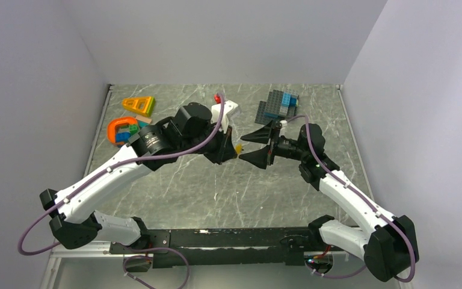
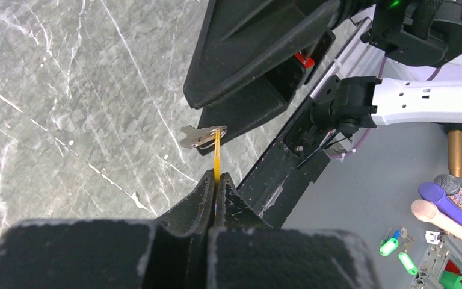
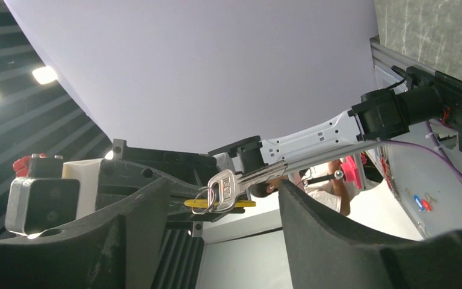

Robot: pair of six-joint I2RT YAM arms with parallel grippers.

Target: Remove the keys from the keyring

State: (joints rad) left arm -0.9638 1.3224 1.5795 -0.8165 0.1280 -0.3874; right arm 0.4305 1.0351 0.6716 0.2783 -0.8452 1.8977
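A flat yellow tag [image 2: 217, 153] stands edge-on between the shut fingertips of my left gripper [image 2: 217, 179]. A small grey keyring [image 2: 207, 142] hangs on the tag's far end and carries a silver key [image 2: 194, 137]. In the right wrist view the key [image 3: 240, 180], the keyring [image 3: 203, 197] and the yellow tag [image 3: 245, 204] hang between the spread jaws of my open right gripper [image 3: 224, 183], touching neither finger. In the top view the two grippers, left [image 1: 231, 150] and right [image 1: 245, 149], meet tip to tip above mid-table, with the tag [image 1: 239, 148] between them.
Toy blocks lie at the back of the table: an orange triangle [image 1: 138, 105], an orange and blue arch [image 1: 120, 129] and a grey and blue brick plate [image 1: 280, 105]. Grey walls close in the left, back and right sides.
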